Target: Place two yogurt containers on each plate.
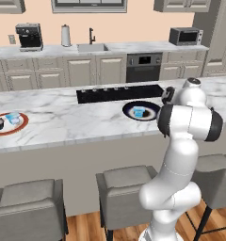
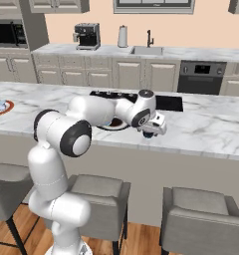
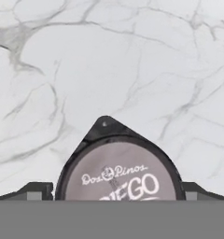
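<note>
Jaws spread wide astride the dark yogurt cup point(image 3: 121, 172) at six o'clock; lower squarely on the counter point(image 3: 132, 70), then clench.

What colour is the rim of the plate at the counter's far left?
Red-orange, around a white centre; the round plate shows best in the left base view.

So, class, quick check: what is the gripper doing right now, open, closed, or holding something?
Gripper: jaws open wide, one on either side of a dark yogurt container with a grey lid on the marble counter; not closed on it.
</note>
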Tool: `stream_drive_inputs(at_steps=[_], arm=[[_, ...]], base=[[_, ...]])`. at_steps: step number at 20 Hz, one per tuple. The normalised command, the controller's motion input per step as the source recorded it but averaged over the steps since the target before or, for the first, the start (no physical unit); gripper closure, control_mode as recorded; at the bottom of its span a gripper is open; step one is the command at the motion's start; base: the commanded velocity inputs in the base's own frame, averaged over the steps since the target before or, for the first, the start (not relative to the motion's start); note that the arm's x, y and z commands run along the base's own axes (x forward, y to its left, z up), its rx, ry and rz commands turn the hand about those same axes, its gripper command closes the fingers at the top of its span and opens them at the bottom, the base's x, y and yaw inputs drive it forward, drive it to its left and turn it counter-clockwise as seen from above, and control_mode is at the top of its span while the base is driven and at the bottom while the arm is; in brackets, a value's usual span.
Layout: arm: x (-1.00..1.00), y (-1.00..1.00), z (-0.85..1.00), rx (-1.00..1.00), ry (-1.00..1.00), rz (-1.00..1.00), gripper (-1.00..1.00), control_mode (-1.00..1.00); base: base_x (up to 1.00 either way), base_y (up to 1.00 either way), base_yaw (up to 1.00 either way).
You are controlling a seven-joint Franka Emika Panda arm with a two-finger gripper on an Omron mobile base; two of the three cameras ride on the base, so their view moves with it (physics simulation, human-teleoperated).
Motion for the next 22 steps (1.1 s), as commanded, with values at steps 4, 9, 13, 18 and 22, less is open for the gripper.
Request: stream_drive_inputs(at_steps=[4, 9, 13, 18, 22], arm=[[0.12, 0.06, -0.03, 0.00, 0.00, 0.00, 1.00, -1.00], [-0.07, 0.23, 0.19, 0.03, -0.01, 0.00, 1.00, -1.00], [-0.01, 0.65, 0.36, 0.00, -0.03, 0.00, 1.00, -1.00], [0.28, 0.76, 0.12, 0.00, 0.00, 0.00, 1.00, -1.00], [0.55, 0.46, 0.00, 0.02, 0.00, 0.00, 1.00, -1.00]], base=[[0.00, 0.00, 0.00], [0.00, 0.00, 0.00], [0.00, 0.00, 0.00], [0.00, 0.00, 0.00], [0.00, 0.00, 0.00]])
